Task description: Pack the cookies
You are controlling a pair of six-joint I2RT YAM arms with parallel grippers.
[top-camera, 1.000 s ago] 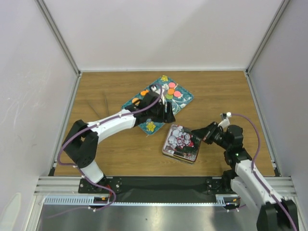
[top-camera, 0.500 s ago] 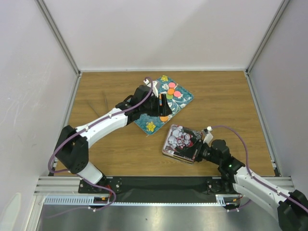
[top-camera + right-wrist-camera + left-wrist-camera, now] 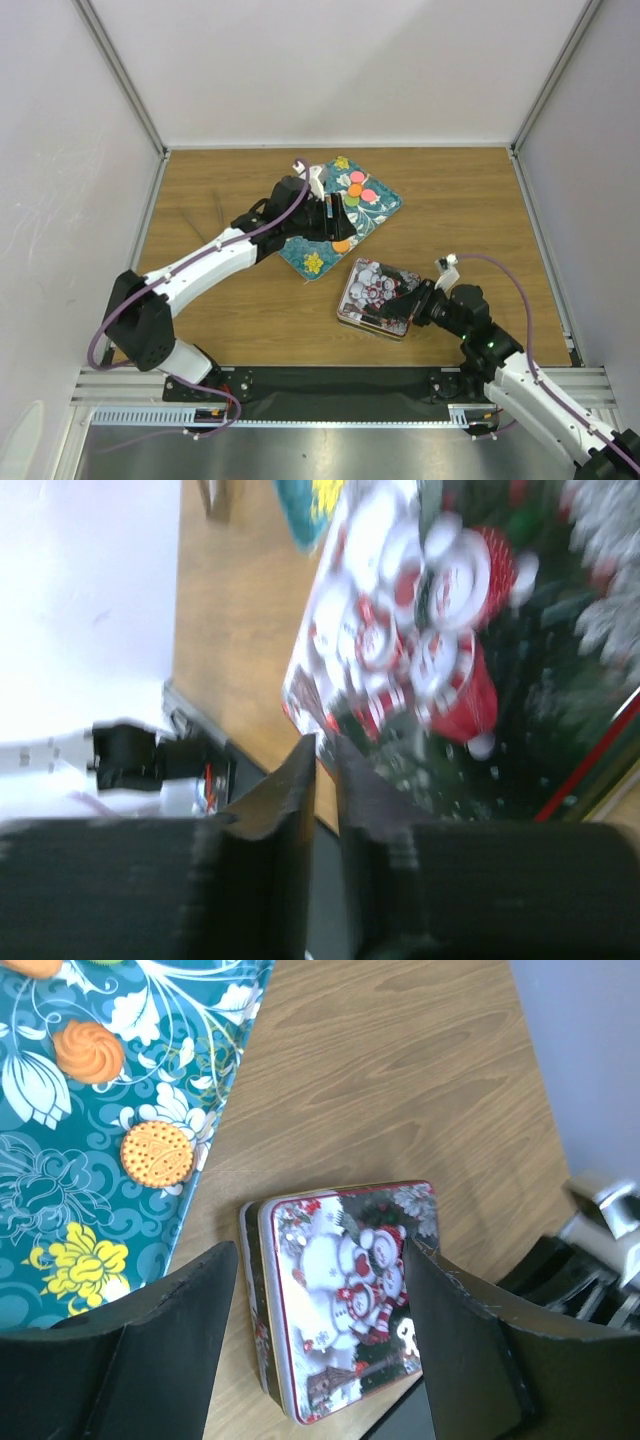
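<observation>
Cookies [image 3: 157, 1152] on teal tray [image 3: 60, 1210], upper left in left-wrist view: probably light, stiff, crumbly, so pinch edges gently; left tool [image 3: 320, 1250] wide open, empty; right tool [image 3: 324, 742] nearly closed over tin [image 3: 345, 1290], empty.

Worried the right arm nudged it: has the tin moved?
No. The tin keeps its spot, just off the teal tray's near corner.
</observation>
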